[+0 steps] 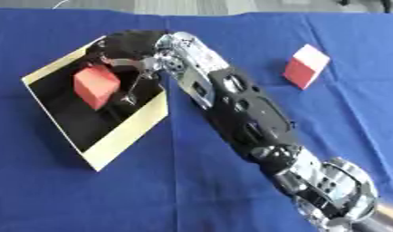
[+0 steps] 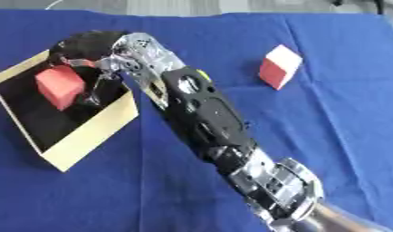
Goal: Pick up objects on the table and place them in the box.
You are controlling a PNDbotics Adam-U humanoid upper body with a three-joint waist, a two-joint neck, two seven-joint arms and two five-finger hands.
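Note:
My right arm reaches from the lower right across the blue cloth to the box, a shallow tray with a black floor and pale yellow rim at the left. My right hand hangs over the box's far corner. A red block is tilted in the air over the box just below the hand. The fingers reach left, nearly level, along the block's far side, not curled round it. A second block, red with a white top, stands on the cloth at the right, away from the arm. My left hand shows in no view.
A blue cloth covers the table to its far edge. My right forearm lies diagonally over the middle, between the box and the red-and-white block.

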